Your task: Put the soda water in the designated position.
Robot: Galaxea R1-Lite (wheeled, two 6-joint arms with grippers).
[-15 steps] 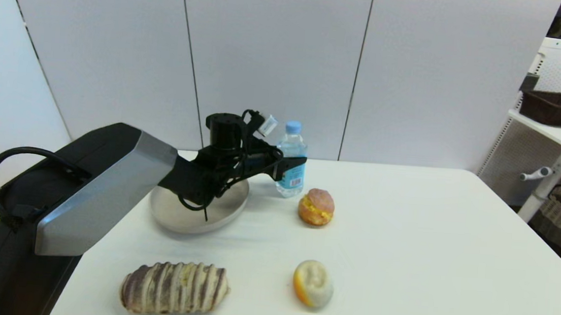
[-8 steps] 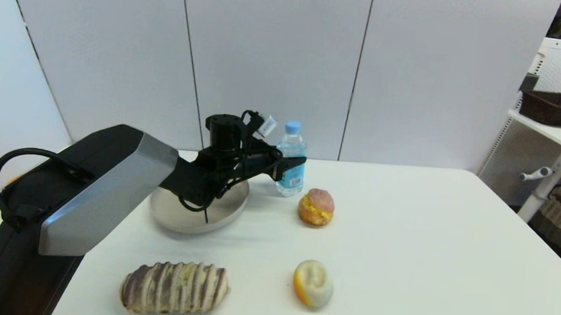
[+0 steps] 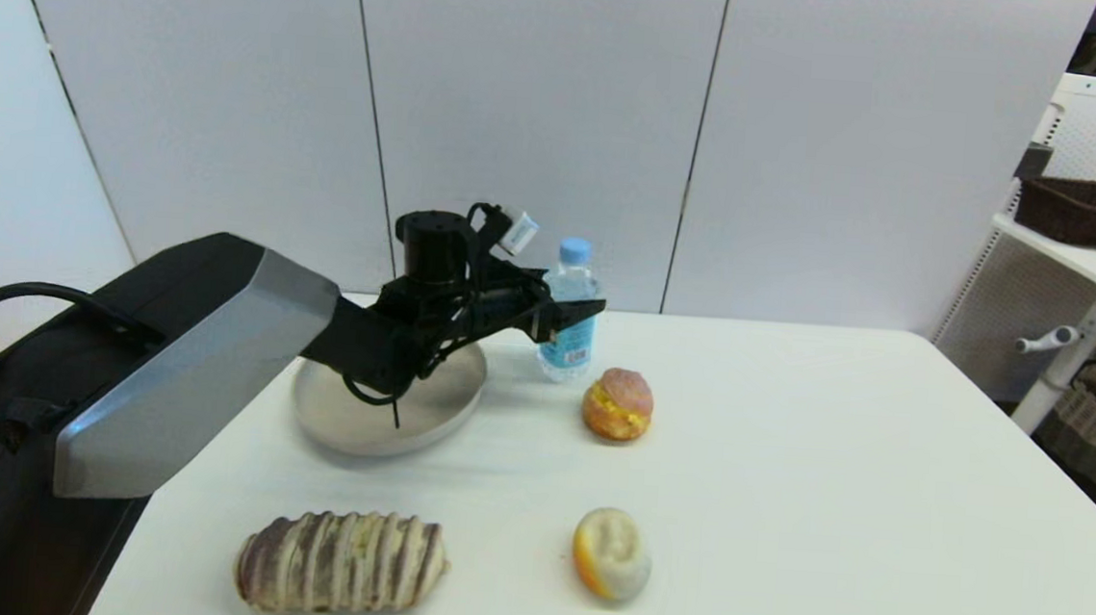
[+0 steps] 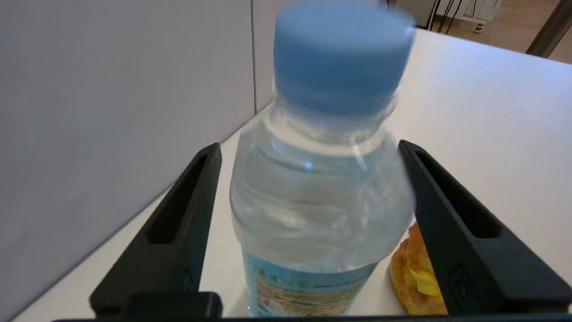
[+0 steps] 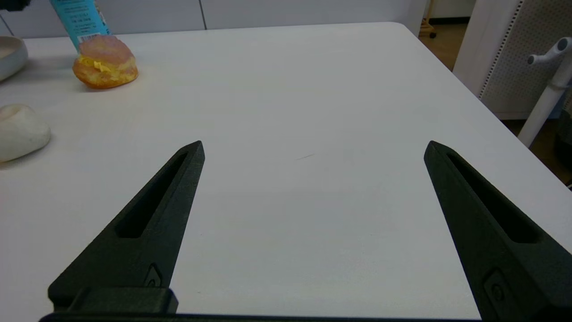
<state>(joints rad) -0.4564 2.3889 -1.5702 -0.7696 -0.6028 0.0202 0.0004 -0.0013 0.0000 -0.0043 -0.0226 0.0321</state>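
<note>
White table, left hand open around soda water

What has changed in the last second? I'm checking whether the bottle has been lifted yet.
The left gripper has slid slightly higher on the soda water, and its arm has edged up and toward the robot's left. The bottle stands in the same spot beside the plate, not lifted. The three pastries are unmoved, and the right gripper hovers open over bare table.
</note>
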